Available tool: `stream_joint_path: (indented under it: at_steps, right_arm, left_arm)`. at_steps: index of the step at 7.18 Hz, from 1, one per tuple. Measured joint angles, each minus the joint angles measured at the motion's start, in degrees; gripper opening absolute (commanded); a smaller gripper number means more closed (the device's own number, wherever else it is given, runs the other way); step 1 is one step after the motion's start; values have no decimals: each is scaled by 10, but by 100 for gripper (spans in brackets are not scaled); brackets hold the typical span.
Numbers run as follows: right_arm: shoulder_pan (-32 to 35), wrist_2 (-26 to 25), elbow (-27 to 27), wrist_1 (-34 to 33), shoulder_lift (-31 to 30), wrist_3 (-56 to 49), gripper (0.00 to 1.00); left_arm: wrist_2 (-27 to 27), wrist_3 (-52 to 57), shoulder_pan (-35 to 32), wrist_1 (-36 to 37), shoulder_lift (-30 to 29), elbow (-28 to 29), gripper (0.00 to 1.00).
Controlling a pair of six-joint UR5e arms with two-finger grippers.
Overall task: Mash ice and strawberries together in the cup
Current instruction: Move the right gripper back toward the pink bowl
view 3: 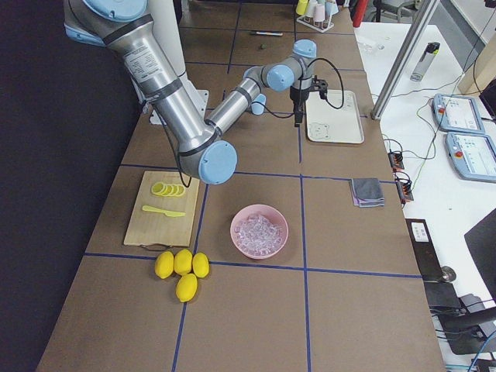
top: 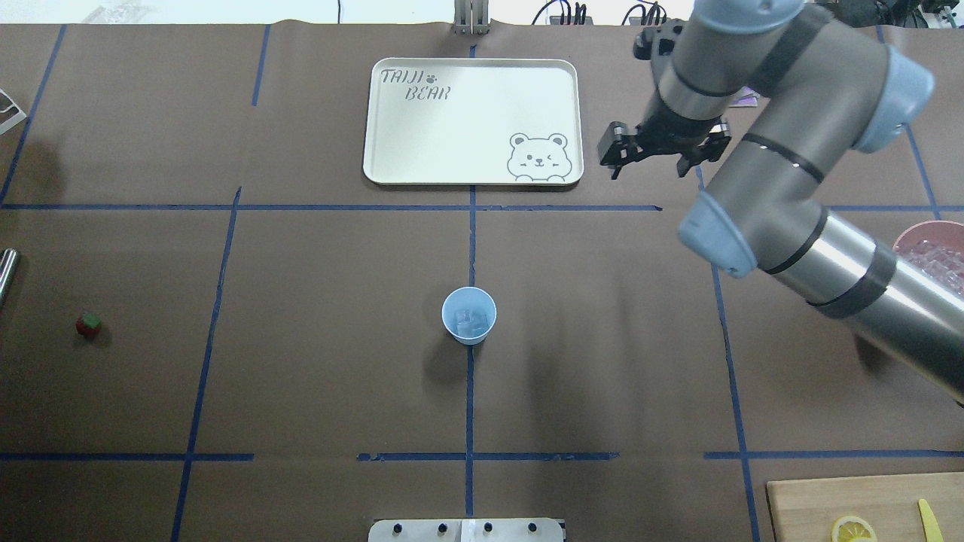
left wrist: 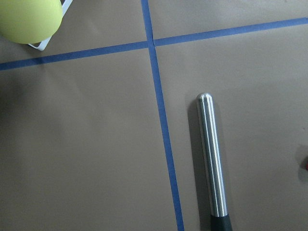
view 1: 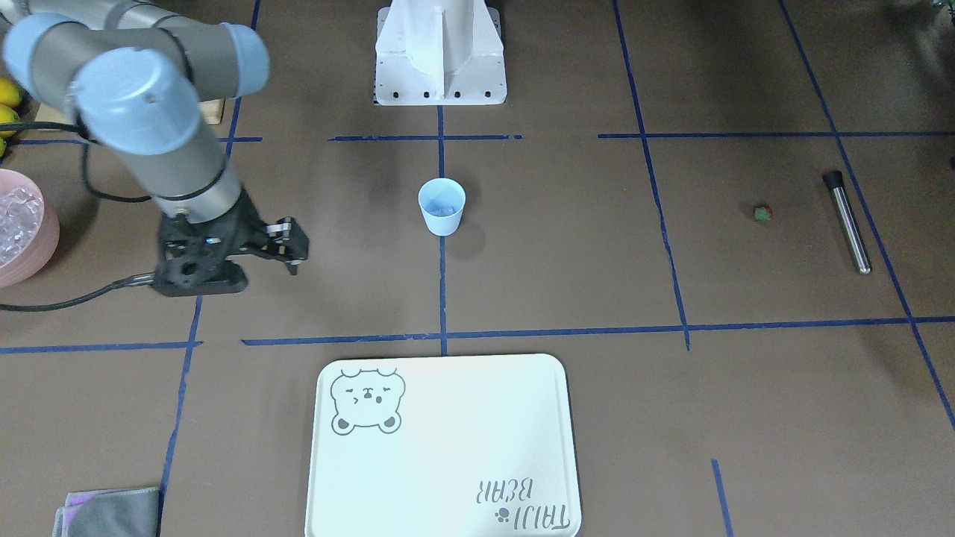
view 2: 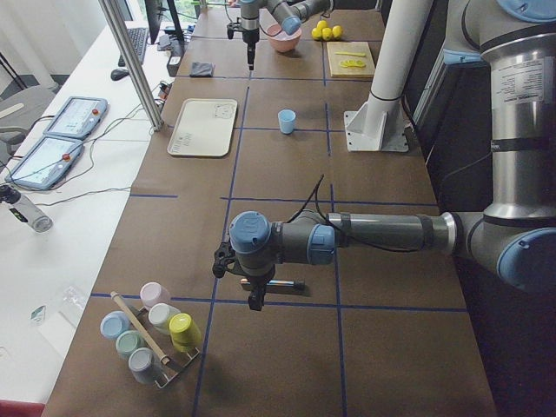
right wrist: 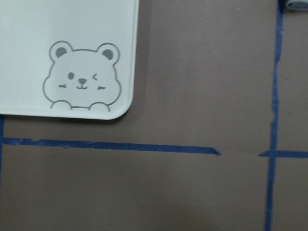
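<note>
We found the cup (top: 468, 316) upright at the middle of the table (top: 316, 316), with a few cubes of ice (top: 471, 322) in it and more heaped in the pink bowl (view 1: 45, 253) at the robot's right. The strawberry (top: 89, 324) lay on the table well apart from the cup, on the robot's left, near the steel muddler (view 1: 848, 222). The right gripper (top: 649, 169) hung empty with its fingers spread, just beside the corner of the bear tray (top: 467, 120) and far from the cup. The left gripper (view 2: 254, 300) hovered above the muddler, and its fingers stood wide open. Our worry was the order: if the muddler were picked up now, the berry would be left out of the cup. The round muddler could also roll away from a glancing grasp, and the tiny berry could squash or slip. With nothing bracing the light cup, we judged that pressing on hard cubes might tip or slide it.
</note>
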Motion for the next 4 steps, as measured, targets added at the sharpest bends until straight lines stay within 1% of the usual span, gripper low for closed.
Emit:
stream_joint_path:
  at_steps: [3, 4]
  right_arm:
    - [164, 85, 16, 2, -147, -320, 99]
    - [211, 98, 16, 2, -191, -412, 99]
  left_arm:
    - [-1, 0, 0, -2, -14, 8, 100]
    - [-1, 0, 0, -3, -19, 11, 100]
